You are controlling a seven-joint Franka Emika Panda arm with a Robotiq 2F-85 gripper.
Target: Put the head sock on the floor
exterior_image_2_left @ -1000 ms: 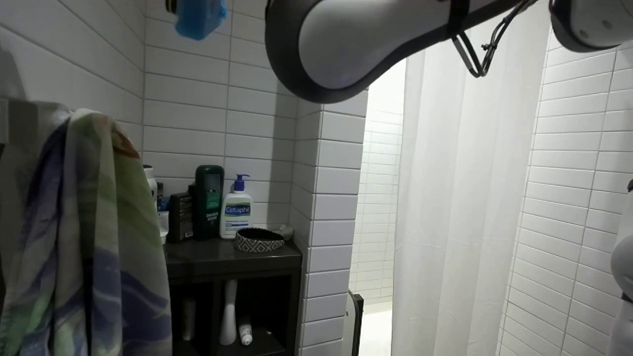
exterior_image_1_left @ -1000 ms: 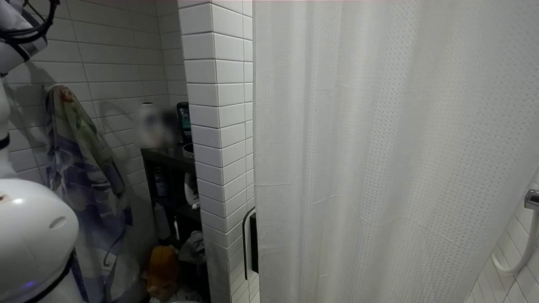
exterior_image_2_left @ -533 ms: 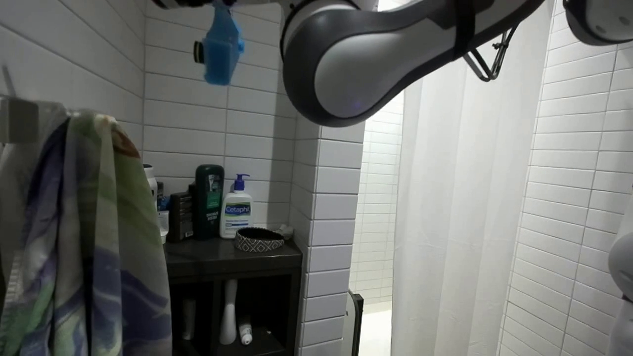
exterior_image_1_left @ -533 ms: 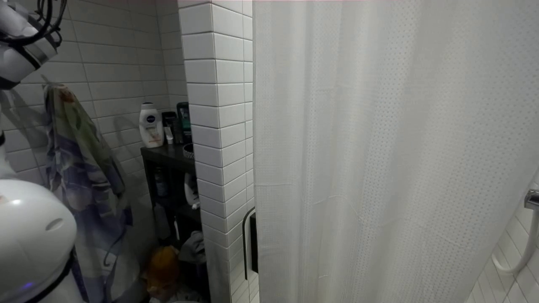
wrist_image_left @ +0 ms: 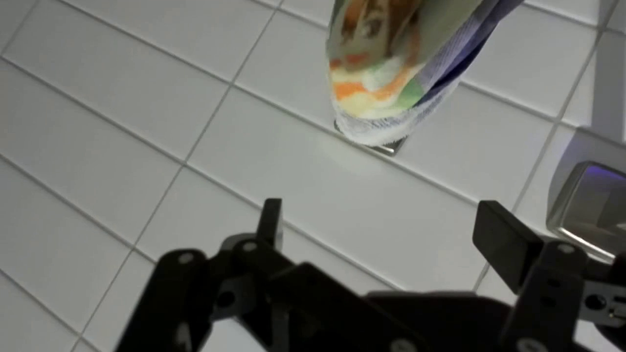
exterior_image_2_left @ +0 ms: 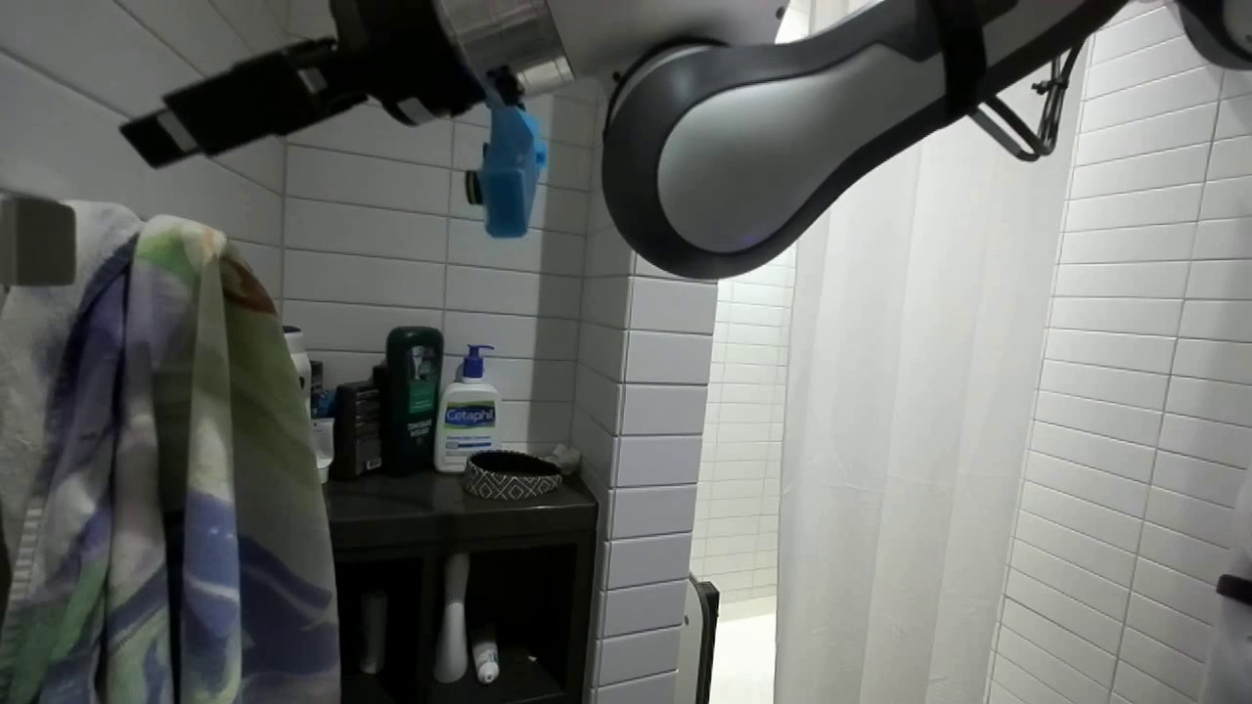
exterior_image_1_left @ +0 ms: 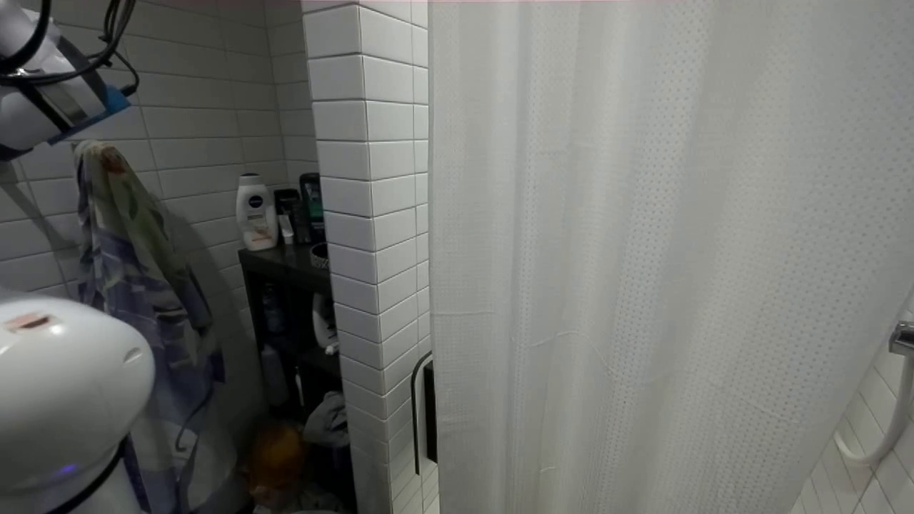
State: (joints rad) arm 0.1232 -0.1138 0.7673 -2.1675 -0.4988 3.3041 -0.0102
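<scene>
wrist view: the gripper (wrist_image_left: pixel 379 217) is released, its two black fingers (wrist_image_left: pixel 503 239) spread wide, with white tiled wall (wrist_image_left: pixel 332 195) behind the gap between them. above that gap, apart from both fingers, shows the top of a patterned towel (wrist_image_left: pixel 386 73) in orange, green and purple with a white border; a shiny metal plate (wrist_image_left: pixel 391 146) peeps out from behind its edge. over at the right a shiny metal box (wrist_image_left: pixel 592 210) sits against the tiles, partly cut off.

in an exterior view the gripper juts out high up, angled slightly down, above the towel and apart from it, with a blue bracket (exterior_image_2_left: pixel 511 186) hanging under the wrist of the grey-and-white arm (exterior_image_2_left: pixel 763 156). lower down stands a dark shelf unit (exterior_image_2_left: pixel 391 508); on top are a green bottle (exterior_image_2_left: pixel 413 401), a white pump bottle (exterior_image_2_left: pixel 468 420) and a black-and-white patterned band (exterior_image_2_left: pixel 514 475). a white curtain (exterior_image_1_left: pixel 664 271) hangs beside a tiled pillar (exterior_image_1_left: pixel 385 178) in both exterior views.

a soft mustard-orange lump is low in the dim corner in an exterior view, near the towel's lower end and just beside a grey cloth (exterior_image_1_left: pixel 328 421) by the foot of the shelf unit, well apart from the gripper. it is too dark down there to tell whether it touches the floor
</scene>
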